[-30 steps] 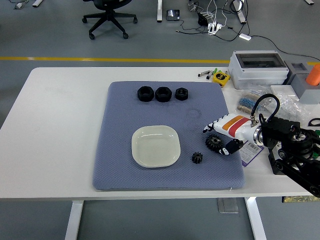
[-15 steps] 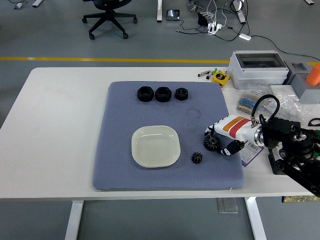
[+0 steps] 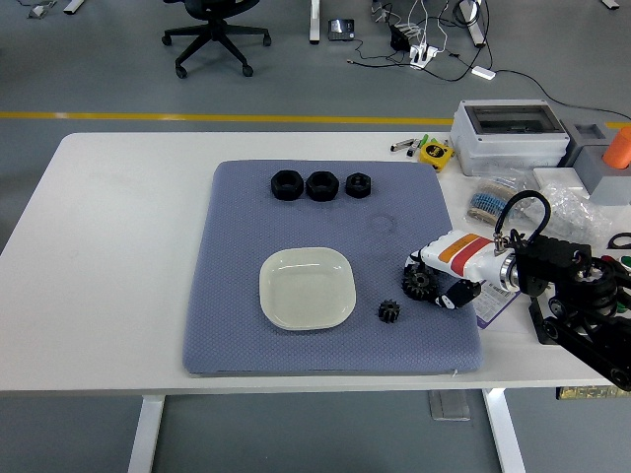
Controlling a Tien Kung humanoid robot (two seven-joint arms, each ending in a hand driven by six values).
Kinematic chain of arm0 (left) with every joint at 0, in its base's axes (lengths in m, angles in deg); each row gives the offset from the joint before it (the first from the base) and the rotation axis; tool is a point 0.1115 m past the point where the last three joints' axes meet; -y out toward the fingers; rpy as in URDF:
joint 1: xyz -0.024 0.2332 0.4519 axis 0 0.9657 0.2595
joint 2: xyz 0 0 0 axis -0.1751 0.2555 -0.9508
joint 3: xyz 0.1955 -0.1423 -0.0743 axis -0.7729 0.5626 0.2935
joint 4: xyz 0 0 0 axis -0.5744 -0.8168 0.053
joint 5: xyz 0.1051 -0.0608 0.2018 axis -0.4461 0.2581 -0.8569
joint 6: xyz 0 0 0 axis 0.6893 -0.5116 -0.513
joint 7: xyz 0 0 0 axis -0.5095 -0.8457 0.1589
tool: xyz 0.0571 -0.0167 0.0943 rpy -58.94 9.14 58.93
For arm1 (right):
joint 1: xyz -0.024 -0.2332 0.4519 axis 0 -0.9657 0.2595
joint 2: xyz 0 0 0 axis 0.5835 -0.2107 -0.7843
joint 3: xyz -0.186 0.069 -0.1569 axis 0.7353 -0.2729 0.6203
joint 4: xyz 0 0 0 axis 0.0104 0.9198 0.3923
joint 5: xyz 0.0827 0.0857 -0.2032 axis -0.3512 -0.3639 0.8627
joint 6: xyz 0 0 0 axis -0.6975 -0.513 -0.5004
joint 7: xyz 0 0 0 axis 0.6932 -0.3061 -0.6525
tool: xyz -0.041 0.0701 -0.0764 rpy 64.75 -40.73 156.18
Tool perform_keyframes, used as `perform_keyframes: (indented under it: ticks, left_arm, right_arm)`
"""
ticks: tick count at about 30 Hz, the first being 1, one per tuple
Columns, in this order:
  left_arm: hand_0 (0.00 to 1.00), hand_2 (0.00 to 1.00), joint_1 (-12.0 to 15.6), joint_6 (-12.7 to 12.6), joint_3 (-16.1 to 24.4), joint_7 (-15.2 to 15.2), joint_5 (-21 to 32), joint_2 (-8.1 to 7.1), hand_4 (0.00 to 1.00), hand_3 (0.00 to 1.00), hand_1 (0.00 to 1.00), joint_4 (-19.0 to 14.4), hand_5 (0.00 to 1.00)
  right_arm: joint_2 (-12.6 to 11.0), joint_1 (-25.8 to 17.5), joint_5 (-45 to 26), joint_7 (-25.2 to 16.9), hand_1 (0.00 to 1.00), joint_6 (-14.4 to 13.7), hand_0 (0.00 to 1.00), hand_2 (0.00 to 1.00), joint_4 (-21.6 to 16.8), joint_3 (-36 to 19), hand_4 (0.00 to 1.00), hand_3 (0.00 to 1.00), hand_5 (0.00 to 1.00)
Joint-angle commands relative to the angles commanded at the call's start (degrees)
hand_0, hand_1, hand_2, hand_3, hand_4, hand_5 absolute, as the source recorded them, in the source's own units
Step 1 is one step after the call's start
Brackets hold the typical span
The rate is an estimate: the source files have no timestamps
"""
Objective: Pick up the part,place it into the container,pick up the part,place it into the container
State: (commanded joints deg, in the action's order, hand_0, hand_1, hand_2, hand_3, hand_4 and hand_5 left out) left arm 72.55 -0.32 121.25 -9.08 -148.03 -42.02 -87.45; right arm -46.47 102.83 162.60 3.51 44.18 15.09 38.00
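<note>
We see the larger black gear (image 3: 419, 283) on the right part of the blue mat (image 3: 237, 296), with the right hand (image 3: 441, 279) closed around it, fingers (image 3: 419, 261) on its far side and thumb on its near side. A smaller gear (image 3: 389, 312) lies just near-left of it, beside the empty white dish (image 3: 307, 288). Three black nuts (image 3: 318, 184) line the mat's far edge. On the white surface (image 3: 108, 246) to the right sits a grey box (image 3: 509, 133); we can read no writing anywhere.
</note>
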Motion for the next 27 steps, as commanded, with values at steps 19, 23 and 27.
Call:
perform_keyframes:
  ticks: [19, 23, 27]
  left_arm:
    - [0.740, 0.648, 0.00, -0.02, -0.21, 0.05, 0.42, -0.06, 0.642, 0.582, 0.710, 0.00, 0.622]
    - [0.740, 0.647, -0.08, -0.06, -0.28, 0.08, 0.59, -0.03, 0.642, 0.582, 0.710, 0.00, 0.620]
    - [0.740, 0.647, -0.11, -0.04, -0.28, 0.08, 0.54, -0.04, 0.642, 0.582, 0.710, -0.01, 0.620]
  right_arm:
    - [-0.46, -0.12, -2.79, -0.26, 0.140, -0.80, 0.054, 0.291, -1.30, -1.55, 0.625, 0.387, 0.002]
    - [-0.61, -0.11, -2.81, -0.07, 0.120, -0.75, 0.048, 0.272, -2.45, -2.61, 0.641, 0.370, 0.006]
    - [-0.65, 0.06, -2.47, 0.05, 0.120, -0.81, 0.048, 0.272, -4.17, -3.60, 0.641, 0.370, 0.006]
